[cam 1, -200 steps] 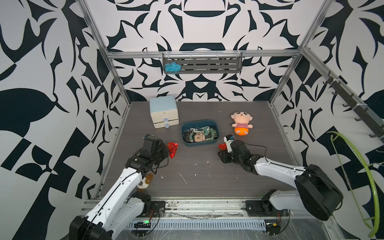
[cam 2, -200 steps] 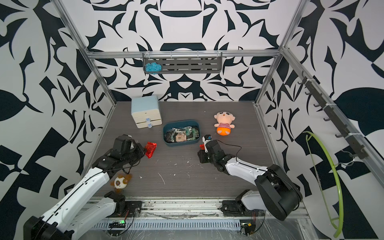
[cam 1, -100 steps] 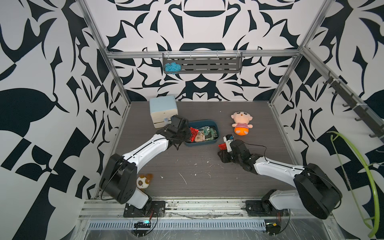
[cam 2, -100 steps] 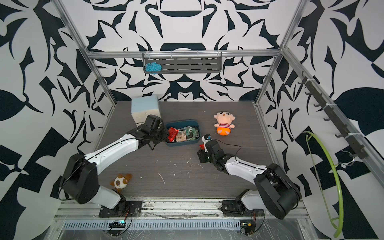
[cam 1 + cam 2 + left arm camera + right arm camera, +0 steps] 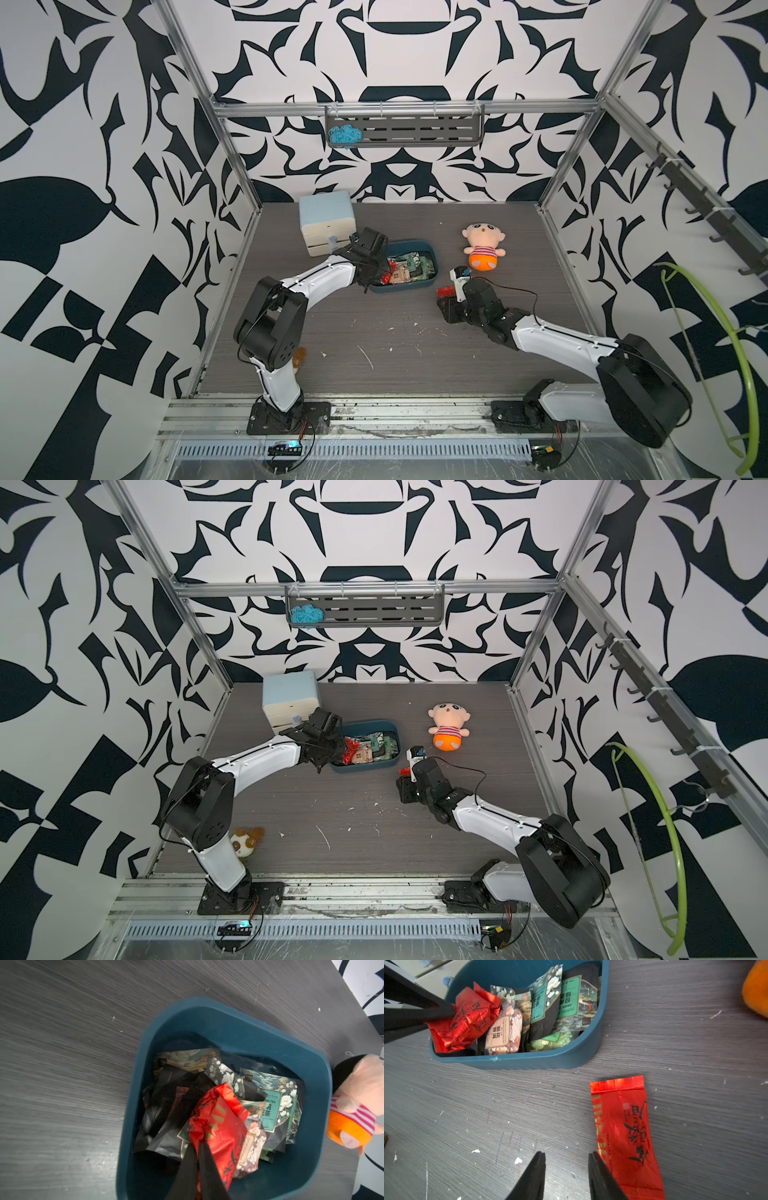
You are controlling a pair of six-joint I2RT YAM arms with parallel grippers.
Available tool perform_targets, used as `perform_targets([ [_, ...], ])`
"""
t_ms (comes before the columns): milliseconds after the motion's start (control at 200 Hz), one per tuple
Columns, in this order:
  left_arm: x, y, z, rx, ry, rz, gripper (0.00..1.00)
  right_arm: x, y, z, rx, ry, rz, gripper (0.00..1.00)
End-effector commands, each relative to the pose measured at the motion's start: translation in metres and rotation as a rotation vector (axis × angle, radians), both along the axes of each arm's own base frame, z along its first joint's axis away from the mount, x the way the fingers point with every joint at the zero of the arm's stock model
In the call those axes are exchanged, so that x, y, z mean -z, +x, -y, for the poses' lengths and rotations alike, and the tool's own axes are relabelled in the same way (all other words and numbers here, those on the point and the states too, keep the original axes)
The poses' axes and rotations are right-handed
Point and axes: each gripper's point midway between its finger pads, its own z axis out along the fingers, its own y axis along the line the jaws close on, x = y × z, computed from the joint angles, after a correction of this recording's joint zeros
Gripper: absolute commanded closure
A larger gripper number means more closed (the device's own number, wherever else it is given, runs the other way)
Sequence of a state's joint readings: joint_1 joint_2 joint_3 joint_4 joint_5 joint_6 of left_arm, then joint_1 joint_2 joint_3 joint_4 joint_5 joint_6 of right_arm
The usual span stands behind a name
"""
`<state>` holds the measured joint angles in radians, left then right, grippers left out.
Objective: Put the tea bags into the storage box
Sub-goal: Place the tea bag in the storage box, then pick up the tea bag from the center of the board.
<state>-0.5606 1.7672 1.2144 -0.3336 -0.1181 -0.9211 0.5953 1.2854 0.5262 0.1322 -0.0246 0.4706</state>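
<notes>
One big gray table (image 5: 395, 332) lies under me. At the back stands a pale blue drawer cabinet (image 5: 326, 216). The dark blue storage box (image 5: 407, 288) sits just beside it, near the middle of the table. A soft doll (image 5: 484, 247) lies near the box on its other side.

Many tea bags (image 5: 270, 1105) are piled inside the box, dark ones with green and cream labels. My left gripper (image 5: 197, 1145) is over the box. Its fingers are almost together and pinch the edge of a crumpled red tea bag (image 5: 220, 1122), which rests on the pile.

A flat red tea bag (image 5: 625, 1126) lies on the table outside the box, near its front wall. My right gripper (image 5: 566, 1156) is low beside it, partly spread and holding nothing. One fingertip sits at that bag's edge.
</notes>
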Motion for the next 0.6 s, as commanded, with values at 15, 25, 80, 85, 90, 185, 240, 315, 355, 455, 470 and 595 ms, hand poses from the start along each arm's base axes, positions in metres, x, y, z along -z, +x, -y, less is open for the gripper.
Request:
perform_targets([
  [15, -0.014, -0.012, -0.015, -0.012, 0.042, 0.015, 0.57, -0.017, 0.008, 0.001, 0.017, 0.012, 0.055, 0.61],
  [25, -0.016, -0.013, -0.016, -0.014, 0.042, 0.018, 0.55, -0.017, 0.008, 0.001, 0.018, 0.011, 0.056, 0.61],
  [80, -0.026, -0.017, -0.022, -0.02, 0.049, 0.037, 0.47, -0.019, 0.008, 0.003, 0.021, 0.004, 0.066, 0.61],
  [85, -0.028, -0.018, -0.023, -0.019, 0.048, 0.038, 0.47, -0.02, 0.008, 0.003, 0.021, 0.001, 0.068, 0.61],
  [90, -0.028, -0.019, -0.023, -0.019, 0.048, 0.039, 0.46, -0.02, 0.008, 0.004, 0.022, -0.001, 0.07, 0.61],
  [185, -0.042, -0.031, -0.035, -0.031, 0.046, 0.066, 0.39, -0.025, 0.01, 0.017, 0.059, -0.053, 0.103, 0.61],
  [240, -0.047, -0.041, -0.042, -0.04, 0.039, 0.079, 0.38, -0.028, 0.01, 0.026, 0.091, -0.078, 0.12, 0.61],
  [315, -0.045, -0.055, -0.049, -0.051, 0.019, 0.08, 0.37, -0.03, 0.01, 0.038, 0.133, -0.101, 0.14, 0.61],
  [355, -0.041, -0.063, -0.054, -0.058, 0.008, 0.077, 0.37, -0.03, 0.012, 0.046, 0.171, -0.117, 0.151, 0.6],
  [455, -0.037, -0.08, -0.064, -0.071, -0.016, 0.092, 0.37, -0.024, 0.014, 0.058, 0.217, -0.113, 0.121, 0.59],
  [470, -0.033, -0.082, -0.066, -0.076, -0.011, 0.086, 0.38, -0.023, 0.015, 0.059, 0.222, -0.11, 0.113, 0.59],
  [595, -0.034, -0.102, -0.083, -0.119, -0.03, 0.112, 0.38, -0.01, 0.017, 0.056, 0.202, -0.038, 0.026, 0.57],
])
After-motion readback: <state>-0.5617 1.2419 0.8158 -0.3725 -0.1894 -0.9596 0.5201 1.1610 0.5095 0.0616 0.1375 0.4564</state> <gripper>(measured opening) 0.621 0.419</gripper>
